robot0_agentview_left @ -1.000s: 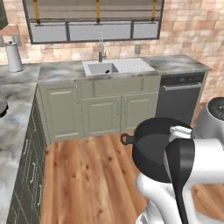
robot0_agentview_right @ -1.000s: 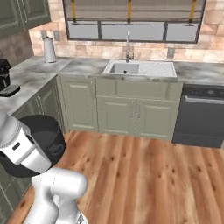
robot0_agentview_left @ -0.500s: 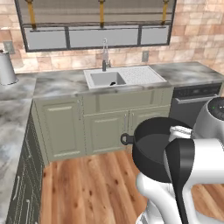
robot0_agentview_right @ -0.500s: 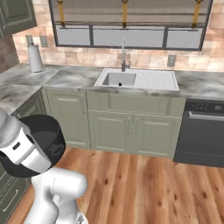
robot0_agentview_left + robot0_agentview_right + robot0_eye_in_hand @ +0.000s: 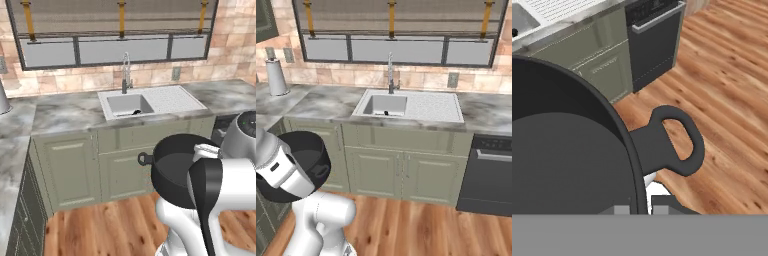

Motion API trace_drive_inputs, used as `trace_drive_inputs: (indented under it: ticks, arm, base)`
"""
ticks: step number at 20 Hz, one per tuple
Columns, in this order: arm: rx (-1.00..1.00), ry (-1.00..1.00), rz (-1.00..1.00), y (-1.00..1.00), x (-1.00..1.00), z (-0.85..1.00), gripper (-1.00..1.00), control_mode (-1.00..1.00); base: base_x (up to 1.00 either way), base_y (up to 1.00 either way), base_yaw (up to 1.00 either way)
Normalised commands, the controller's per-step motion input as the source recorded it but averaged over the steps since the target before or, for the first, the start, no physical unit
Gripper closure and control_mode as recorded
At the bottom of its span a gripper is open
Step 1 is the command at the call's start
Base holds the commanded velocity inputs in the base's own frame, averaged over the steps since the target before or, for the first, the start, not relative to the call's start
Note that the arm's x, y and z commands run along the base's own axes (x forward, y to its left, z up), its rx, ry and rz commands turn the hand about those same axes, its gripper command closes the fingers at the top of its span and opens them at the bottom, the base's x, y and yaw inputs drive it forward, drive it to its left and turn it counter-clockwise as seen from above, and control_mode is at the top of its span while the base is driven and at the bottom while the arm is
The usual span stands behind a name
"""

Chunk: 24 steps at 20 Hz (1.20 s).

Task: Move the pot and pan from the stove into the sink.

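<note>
White rectangular sink [image 5: 150,107] with chrome faucet [image 5: 125,72] sits upper left, well apart from load. Right of it, wide dark cylindrical pot [image 5: 175,170] rides at gripper [image 5: 643,202], jaws pinching rim beside loop handle. Keep pot level, clear counter edge, lower into basin.

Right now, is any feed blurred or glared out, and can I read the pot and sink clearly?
Left base view: even flat light, no glare; pot sharp, sink clear. Right base view: the same, with the pot's dark interior hard to read. Hand view: soft and pixelated close up, though the pot handle stands out against the wood floor.
</note>
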Motion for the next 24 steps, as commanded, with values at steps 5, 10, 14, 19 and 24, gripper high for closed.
trace_drive_inputs:
  ticks: [5, 10, 14, 19, 24]
  arm:
    - [0.00, 0.00, 0.00, 0.00, 0.00, 0.00, 1.00, 1.00]
    - [0.00, 0.00, 0.00, 0.00, 0.00, 0.00, 1.00, 1.00]
    - [0.00, 0.00, 0.00, 0.00, 0.00, 0.00, 1.00, 1.00]
    - [0.00, 0.00, 0.00, 0.00, 0.00, 0.00, 1.00, 1.00]
    - [0.00, 0.00, 0.00, 0.00, 0.00, 0.00, 1.00, 1.00]
  base:
    - [0.87, 0.00, -0.03]
    - [0.84, 0.00, -0.03]
    - [0.75, 0.02, -0.03]
    - [0.64, 0.05, -0.02]
    - [0.19, 0.03, 0.00]
